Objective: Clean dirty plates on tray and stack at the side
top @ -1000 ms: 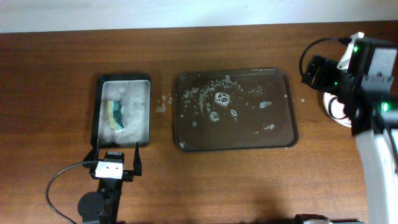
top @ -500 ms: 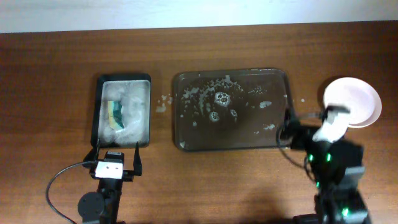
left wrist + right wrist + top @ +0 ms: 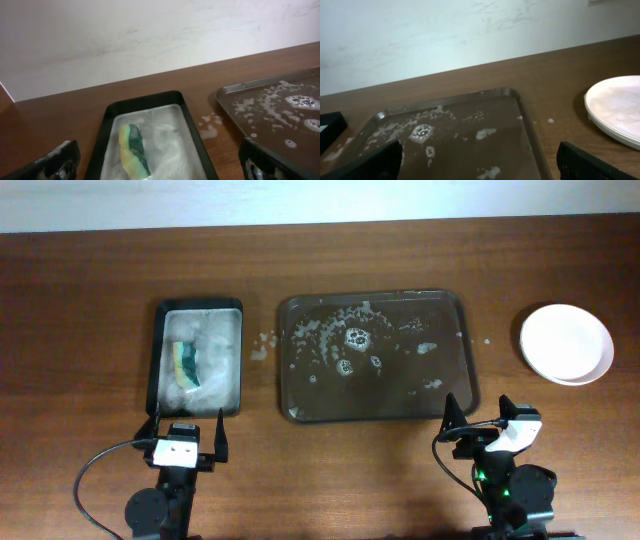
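**Tray standing empty, white plates resting at the side**

The large brown tray (image 3: 330, 395) is sitting in the middle of the desk (image 3: 100, 280) and is carrying no plates, only scattered suds and water drops. The white plates (image 3: 566, 344) are lying on the bare desk to the right of the tray, well apart from its rim. A second edge is showing under the top plate, which suggests a stack, though the count is not readable from above. The top plate is looking clean in both the overhead and the right wrist view. Judging from this, the washing and stacking are appearing done, and little or nothing is remaining beyond parking the arms.

The right end effector (image 3: 477, 415) is hovering just off the tray's near right corner, fingers spread wide and grasping nothing. The plates are lying ahead of it and off to its right, near but not touching, and are entering the right wrist view only at its right edge.

The left end effector (image 3: 187, 427) is likewise hanging released and empty, just in front of the small black tray (image 3: 157, 360). There the yellow-green sponge (image 3: 186, 366) is lying in white foam (image 3: 215, 345), directly ahead between the spread fingers.
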You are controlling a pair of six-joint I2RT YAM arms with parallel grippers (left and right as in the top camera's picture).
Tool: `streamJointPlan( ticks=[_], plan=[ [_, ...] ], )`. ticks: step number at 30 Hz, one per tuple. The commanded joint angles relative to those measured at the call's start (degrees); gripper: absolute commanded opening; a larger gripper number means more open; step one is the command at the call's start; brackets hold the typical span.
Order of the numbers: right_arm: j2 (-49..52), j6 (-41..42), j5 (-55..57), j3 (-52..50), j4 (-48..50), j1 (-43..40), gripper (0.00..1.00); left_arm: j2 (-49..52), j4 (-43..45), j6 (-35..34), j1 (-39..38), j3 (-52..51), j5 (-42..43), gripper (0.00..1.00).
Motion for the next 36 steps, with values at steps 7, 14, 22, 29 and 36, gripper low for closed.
streamJointPlan(
  ticks=[7, 14, 22, 29, 36],
  plan=[
    [-4.0, -0.6, -0.2, -3.6, 2.7, 0.3, 0.98, -0.4, -0.1, 0.7, 0.2, -0.3, 0.6, 0.99],
    [-4.0, -2.0, 0.1, -4.5, 3.2, 0.3, 0.98, -0.4, -0.1, 0.7, 0.2, -0.3, 0.6, 0.99],
    [-4.0, -1.9, 0.1, -4.5, 3.2, 0.3, 0.98, -0.4, -0.1, 0.7, 0.2, -0.3, 0.6, 0.99],
    [-4.0, -1.9, 0.1, -4.5, 3.2, 0.3, 0.98, -0.4, -0.1, 0.7, 0.2, -0.3, 0.6, 0.99],
    [-4.0, -1.9, 0.1, -4.5, 3.2, 0.3, 0.98, -0.4, -0.1, 0.7, 0.2, -0.3, 0.6, 0.99]
  ],
)
